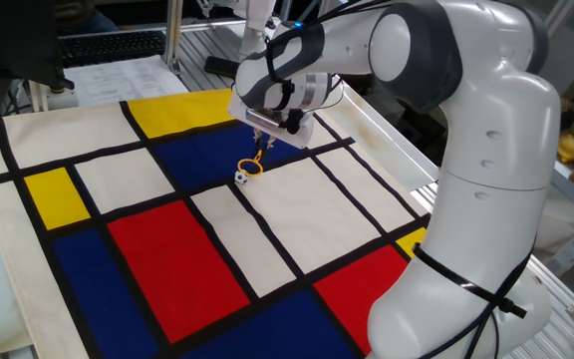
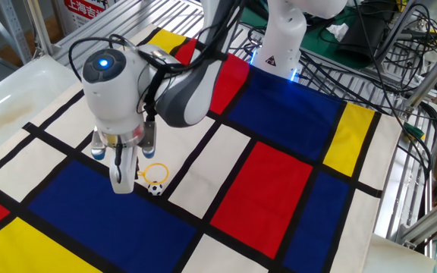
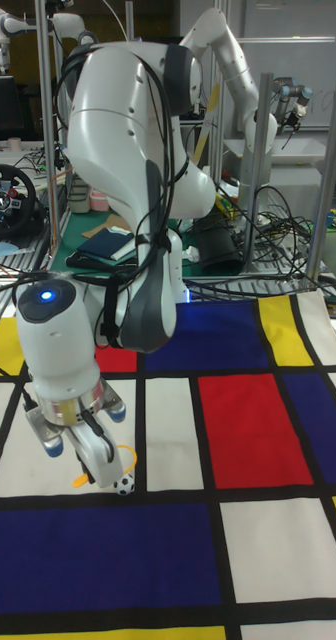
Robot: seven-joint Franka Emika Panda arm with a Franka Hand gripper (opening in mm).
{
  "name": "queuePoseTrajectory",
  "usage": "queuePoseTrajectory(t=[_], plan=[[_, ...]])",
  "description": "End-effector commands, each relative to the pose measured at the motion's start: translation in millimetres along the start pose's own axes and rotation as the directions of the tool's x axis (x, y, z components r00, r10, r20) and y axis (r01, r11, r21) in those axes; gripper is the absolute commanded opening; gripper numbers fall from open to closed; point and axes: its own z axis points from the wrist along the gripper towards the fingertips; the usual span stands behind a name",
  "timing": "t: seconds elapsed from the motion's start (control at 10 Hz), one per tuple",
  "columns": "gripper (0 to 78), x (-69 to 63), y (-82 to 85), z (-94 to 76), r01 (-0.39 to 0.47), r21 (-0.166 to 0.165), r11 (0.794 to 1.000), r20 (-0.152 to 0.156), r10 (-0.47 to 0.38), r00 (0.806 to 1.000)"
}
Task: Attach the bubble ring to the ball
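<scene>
End effector [image 2: 124, 180] closed on the short handle of the bubble ring [image 2: 155, 172], held low over the patterned cloth [image 2: 279, 182] that covers the counter. The orange loop projects from the fingertips toward the ball [image 2: 155, 189], and in the other fixed view its near rim lies just beside or touching the ball's top. In one fixed view the end effector [image 1: 261, 148] hangs above the bubble ring [image 1: 252, 167], with the ball [image 1: 239, 179] immediately below the loop, at the black line where a dark blue panel meets a white one, toward the far edge of the cloth [image 1: 167, 259]. In the tall fixed view the end effector [image 3: 94, 458] partly hides the bubble ring [image 3: 126, 458], and the ball [image 3: 124, 484] sits at the lower rim of the loop; actual contact cannot be confirmed in any view.

Step in hand, as judged: seating the loop on the ball. To do it well, centre the open loop over the ball before descending, and keep the loop level so the rim meets the ball evenly. A glancing rim would likely roll so small a ball away across the cloth, so descend slowly and vertically. Release the handle only once the loop rests settled around the ball.
</scene>
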Motion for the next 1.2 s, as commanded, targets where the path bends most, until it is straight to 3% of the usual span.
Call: queuePoseTrajectory(t=[0.1, 0.6, 1.2], plan=[[1.1, -0.3, 12.9, 10.7, -0.007, -0.02, 1.0, 0.015, 0.008, 1.0], [1.1, 0.6, 18.4, 19.6, -0.006, -0.033, 0.999, 0.025, 0.007, 1.0], [1.1, 0.9, 20.4, 24.8, 0.07, -0.024, 0.997, 0.046, -0.069, 0.997]])
